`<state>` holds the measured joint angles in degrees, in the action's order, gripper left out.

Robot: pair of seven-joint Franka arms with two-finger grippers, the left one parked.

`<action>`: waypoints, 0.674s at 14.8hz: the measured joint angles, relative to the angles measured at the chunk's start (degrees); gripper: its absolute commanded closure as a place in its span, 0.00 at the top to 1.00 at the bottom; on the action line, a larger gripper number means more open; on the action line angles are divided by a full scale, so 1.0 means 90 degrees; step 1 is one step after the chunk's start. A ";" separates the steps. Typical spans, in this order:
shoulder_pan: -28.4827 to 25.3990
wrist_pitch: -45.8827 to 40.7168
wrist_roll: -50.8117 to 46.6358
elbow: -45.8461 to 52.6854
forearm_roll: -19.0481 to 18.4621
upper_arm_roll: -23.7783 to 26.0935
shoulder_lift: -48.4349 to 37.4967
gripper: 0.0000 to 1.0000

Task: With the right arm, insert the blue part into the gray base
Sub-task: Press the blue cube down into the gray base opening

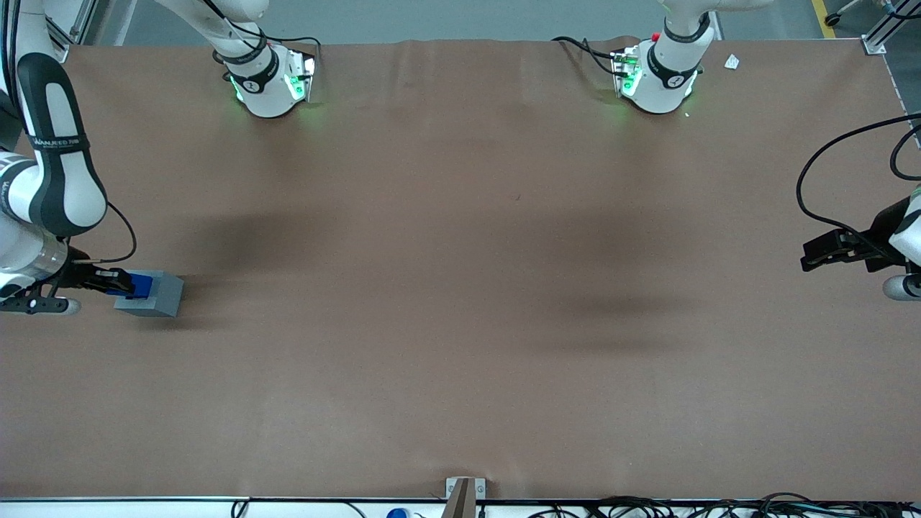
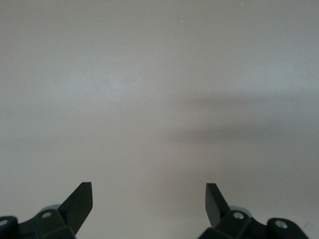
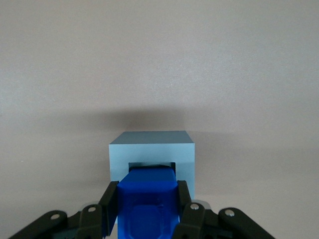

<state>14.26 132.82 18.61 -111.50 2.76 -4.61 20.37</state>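
At the working arm's end of the table, my gripper clamps the blue part, its tip entering the gray base's recess.

Gray base is sitting on the tabletop, well toward the working arm's end. Blue part is resting at the recess in the base's top, its leading end entering the opening; how deep, cannot tell. Pincer is held just above the base, its fingers pressing the blue part's two flanks. Right arm is standing above the pincer, at the tabletop's edge.
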 measured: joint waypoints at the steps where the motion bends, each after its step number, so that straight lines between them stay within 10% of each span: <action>1: 0.0000 0.0000 0.0001 0.0000 0.0000 0.0000 0.0000 0.23; 10: 0.0000 0.0172 0.0013 0.0001 0.0009 0.0008 0.0062 0.08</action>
<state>14.26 134.38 18.72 -111.49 2.84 -4.54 20.92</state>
